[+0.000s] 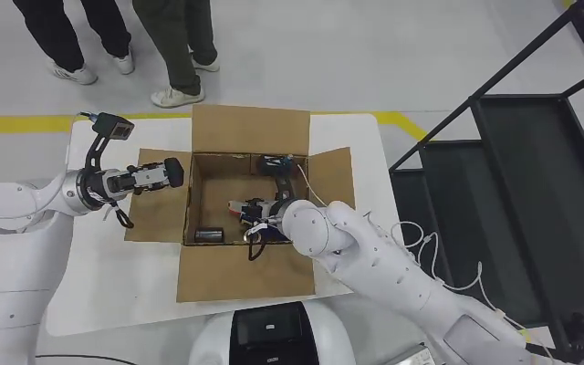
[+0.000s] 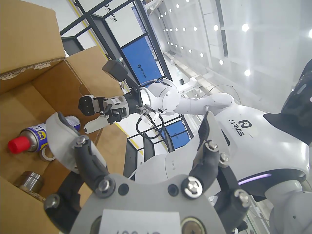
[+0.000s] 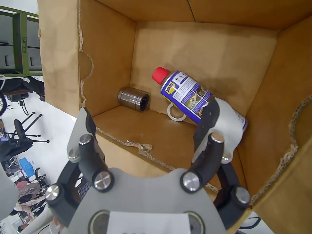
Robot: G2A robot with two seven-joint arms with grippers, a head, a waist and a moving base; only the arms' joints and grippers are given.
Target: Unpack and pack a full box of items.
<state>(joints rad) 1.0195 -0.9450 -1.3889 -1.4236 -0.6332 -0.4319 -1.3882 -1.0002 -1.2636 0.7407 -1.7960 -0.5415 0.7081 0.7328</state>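
Cardboard box (image 3: 107, 57) holds steel cylinder (image 3: 133, 99), spray can (image 3: 185, 93) partly hiding tape roll (image 3: 176, 116).

The spray can (image 3: 185, 93) in the box (image 3: 107, 57) has a blue and yellow printed label; its small lines are not legible. White lettering stands on the blue panels (image 2: 137, 59).

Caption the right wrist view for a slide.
Open right gripper over the box, which holds a spray can, a metal cylinder and a tape roll.
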